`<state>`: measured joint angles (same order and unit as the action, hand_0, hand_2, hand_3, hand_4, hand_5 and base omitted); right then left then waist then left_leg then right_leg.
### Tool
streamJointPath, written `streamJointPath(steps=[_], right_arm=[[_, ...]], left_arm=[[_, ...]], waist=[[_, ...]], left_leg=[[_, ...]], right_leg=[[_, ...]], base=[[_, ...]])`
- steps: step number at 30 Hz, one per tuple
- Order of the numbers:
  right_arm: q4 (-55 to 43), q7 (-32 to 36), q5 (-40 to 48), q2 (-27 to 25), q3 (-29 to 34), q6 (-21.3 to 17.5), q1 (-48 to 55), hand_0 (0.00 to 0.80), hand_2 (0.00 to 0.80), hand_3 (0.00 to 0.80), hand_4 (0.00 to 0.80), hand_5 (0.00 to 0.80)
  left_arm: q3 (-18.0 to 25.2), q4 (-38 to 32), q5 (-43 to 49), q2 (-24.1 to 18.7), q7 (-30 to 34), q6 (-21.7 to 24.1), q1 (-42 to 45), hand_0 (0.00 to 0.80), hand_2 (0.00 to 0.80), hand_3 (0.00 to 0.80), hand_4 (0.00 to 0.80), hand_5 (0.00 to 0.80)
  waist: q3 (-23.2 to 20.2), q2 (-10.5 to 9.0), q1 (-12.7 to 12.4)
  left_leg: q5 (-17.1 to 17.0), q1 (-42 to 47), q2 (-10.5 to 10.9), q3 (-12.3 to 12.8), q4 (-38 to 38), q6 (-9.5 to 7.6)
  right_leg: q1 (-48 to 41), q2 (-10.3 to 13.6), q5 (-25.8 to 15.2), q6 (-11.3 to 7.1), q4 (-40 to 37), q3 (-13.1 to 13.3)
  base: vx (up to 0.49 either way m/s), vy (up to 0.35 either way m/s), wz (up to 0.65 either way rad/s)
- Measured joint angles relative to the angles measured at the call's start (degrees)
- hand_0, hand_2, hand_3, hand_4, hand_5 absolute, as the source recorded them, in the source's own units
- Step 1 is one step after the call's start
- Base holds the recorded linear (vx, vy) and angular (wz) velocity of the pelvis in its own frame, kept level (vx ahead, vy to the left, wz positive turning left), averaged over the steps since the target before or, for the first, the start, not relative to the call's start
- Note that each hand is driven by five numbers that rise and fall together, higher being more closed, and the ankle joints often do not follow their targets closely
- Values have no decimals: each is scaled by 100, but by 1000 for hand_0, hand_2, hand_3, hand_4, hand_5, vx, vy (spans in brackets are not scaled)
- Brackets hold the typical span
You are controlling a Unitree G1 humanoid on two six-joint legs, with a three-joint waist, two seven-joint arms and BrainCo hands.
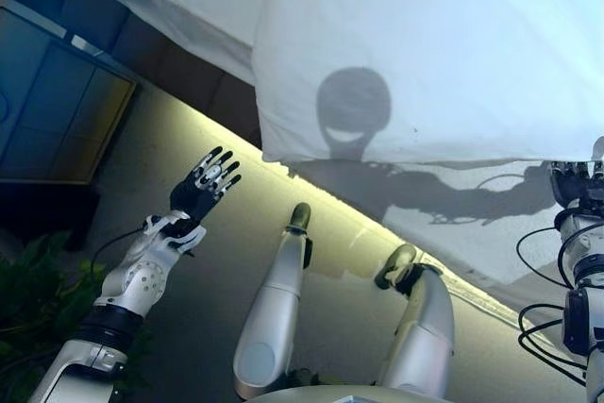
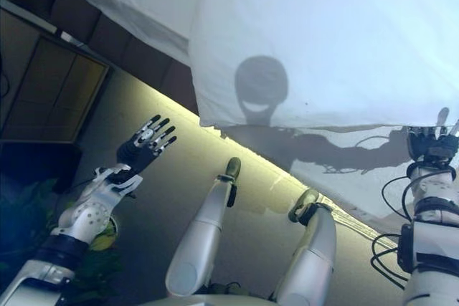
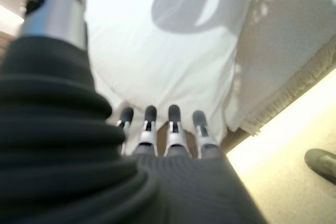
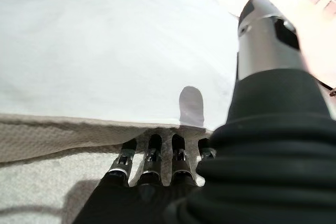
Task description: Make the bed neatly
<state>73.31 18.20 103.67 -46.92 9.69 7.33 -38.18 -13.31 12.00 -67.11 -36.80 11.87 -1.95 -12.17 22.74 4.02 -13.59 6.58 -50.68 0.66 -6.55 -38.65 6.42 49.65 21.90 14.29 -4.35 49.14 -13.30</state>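
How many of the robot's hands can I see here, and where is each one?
2. The left hand is raised over the floor beside the bed, fingers spread, holding nothing. The right hand is at the lower edge of the white duvet, fingers straight against the bed's side.

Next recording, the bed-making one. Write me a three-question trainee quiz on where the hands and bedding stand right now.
1. True or false: the left hand grips the white duvet.
2. Which hand is at the duvet's edge? A) left B) right C) both
3. Fill in: under the duvet's edge, the side of the bed shows a textured ____ cover.

Key:
1. False. It is raised over the floor with straight fingers, touching nothing.
2. B. The right hand has its fingers straight, their tips at the edge.
3. Beige.
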Motion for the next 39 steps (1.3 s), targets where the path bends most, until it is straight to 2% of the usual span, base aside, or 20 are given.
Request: streamJointPath(steps=[7, 11, 20, 21, 23, 24, 39], right_arm=[[152, 0, 87, -104, 0, 310, 13, 0, 0, 0, 0, 0], [159, 25, 304, -151, 0, 343, 11, 0, 0, 0, 0, 0], [171, 260, 133, -435, -27, 356, -235, 0, 0, 0, 0, 0], [171, 260, 100, -471, -28, 328, -235, 182, 182, 182, 182, 182], [172, 250, 90, -536, -27, 275, -235, 662, 662, 662, 662, 662], [170, 250, 89, -578, -25, 224, -265, 800, 800, 800, 800, 800], [83, 261, 49, -525, -17, -39, -497, 800, 800, 800, 800, 800]], left_arm=[[0, -10, -9, -1, 57, 0, -8, 0, 0, 0, 0, 0], [-1, -205, -8, -6, 54, 0, -16, 0, 0, 0, 0, 0], [3, -253, -241, -273, 93, -17, -12, 0, 0, 0, 0, 0], [3, -254, -241, -274, 114, -24, -18, 0, 0, 0, 0, 0], [6, -255, -242, -274, 146, -37, -22, 0, 0, 0, 0, 0], [12, -255, -242, -277, 190, -50, -15, 0, 0, 0, 0, 0], [13, -254, -240, -280, 330, -109, -30, 0, 0, 0, 0, 0]], waist=[[53, 104, 4], [72, 139, -4], [97, 190, -57], [102, 200, -85], [111, 219, -133], [123, 239, -151], [146, 238, -153]], left_leg=[[-7, 2, 24, 0, 1, -9], [-39, 1, 39, -5, 33, -12], [-222, -3, 70, -7, 313, 12], [-223, -6, 68, -7, 314, 12], [-223, -9, 68, -7, 316, 13], [-224, -19, 67, -8, 315, 14], [-253, 18, 13, 9, 281, -29]], right_leg=[[-2, 33, 3, -13, 13, -1], [-1, 41, 3, -13, 14, -2], [57, 90, 5, -5, -29, -38], [57, 89, 6, -5, -31, -44], [57, 88, 6, -5, -35, -50], [56, 90, 6, -6, -35, -68], [-92, 101, -16, -32, -133, -156]], base=[[12, -15, 2], [-6, -39, 3], [2, -2, 7], [0, 0, 0], [10, -36, 1], [0, 0, 0], [-6, 12, 1]])
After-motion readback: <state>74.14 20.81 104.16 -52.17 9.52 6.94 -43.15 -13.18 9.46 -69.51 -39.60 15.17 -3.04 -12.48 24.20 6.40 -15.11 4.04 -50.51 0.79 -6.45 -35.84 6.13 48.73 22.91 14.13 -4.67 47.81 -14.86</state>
